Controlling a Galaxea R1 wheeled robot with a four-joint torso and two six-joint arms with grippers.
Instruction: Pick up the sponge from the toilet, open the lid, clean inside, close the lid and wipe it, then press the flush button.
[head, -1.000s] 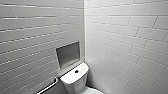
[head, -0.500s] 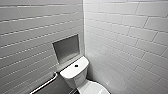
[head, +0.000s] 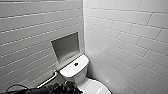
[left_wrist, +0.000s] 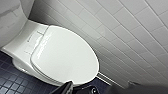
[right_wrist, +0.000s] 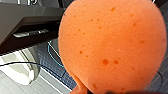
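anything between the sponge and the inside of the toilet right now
Yes: the lid of the toilet lies shut, covering the whole inside. The sponge is held in the air at the right wrist, so the lid would likely need lifting first.

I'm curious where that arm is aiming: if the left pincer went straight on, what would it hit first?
Probably the closed white lid of the toilet, which lies right ahead of the left pincer; the gap between them is hard to judge.
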